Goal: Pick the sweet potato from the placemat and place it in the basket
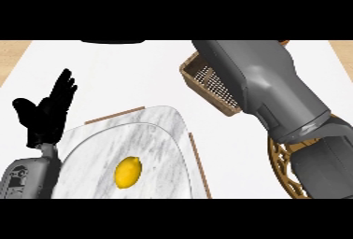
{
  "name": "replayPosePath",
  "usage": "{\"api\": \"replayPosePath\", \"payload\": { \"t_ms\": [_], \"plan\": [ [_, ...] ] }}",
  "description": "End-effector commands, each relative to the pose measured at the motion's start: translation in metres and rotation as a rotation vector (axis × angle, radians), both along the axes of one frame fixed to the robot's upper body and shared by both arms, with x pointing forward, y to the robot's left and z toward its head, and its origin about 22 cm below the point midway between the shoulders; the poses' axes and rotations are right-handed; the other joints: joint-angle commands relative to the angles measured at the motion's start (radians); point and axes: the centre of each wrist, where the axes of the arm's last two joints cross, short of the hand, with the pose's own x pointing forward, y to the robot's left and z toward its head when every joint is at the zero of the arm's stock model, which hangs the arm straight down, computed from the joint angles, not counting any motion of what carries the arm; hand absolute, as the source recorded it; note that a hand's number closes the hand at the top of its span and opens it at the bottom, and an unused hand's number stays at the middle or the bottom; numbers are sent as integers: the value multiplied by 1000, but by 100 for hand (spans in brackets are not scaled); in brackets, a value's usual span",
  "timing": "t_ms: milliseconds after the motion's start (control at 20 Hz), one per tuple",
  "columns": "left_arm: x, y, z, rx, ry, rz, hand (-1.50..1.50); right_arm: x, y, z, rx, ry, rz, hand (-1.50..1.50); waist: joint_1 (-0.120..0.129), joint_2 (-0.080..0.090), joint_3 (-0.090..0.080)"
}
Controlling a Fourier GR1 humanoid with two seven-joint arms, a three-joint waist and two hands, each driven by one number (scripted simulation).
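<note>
No sweet potato shows in the head view. The marbled grey placemat [169,126] lies at lower centre, with a brown edge along its top and right sides. The brown woven basket [200,81] stands at the right, and a separate round golden lattice piece shows lower down. My right forearm [276,93] crosses over the basket from the lower right towards the top and hides most of it. The right hand itself is out of sight. At the left edge my left hand [48,112] rests open, fingers up, beside the placemat.
A yellow lemon [128,172] lies on the placemat. A dark object [110,41] sits at the top edge of the white counter [124,74].
</note>
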Motion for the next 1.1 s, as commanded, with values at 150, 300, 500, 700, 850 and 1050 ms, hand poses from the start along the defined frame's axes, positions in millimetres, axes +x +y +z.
{"api": "replayPosePath", "payload": {
  "t_ms": [150,300,500,700,850,1050],
  "plan": [
    [-7,10,2,13,1,0,0,9,-24,-6,28,196,-28,150,1,-3,1],
    [0,-2,0,6,3,11,0,3,-5,-22,22,171,-26,150,1,-1,0],
    [-10,5,-6,7,-1,3,0,5,-16,-14,29,165,-23,150,-11,-7,1],
    [-1,1,5,1,5,-9,0,9,-29,-38,-5,172,-40,150,3,1,0],
    [-7,12,-3,18,-4,2,0,10,-32,-42,-32,211,-58,150,1,0,0],
    [-7,12,-7,7,4,4,0,7,-28,-52,-59,223,-56,150,-8,-4,0]
  ]
}}
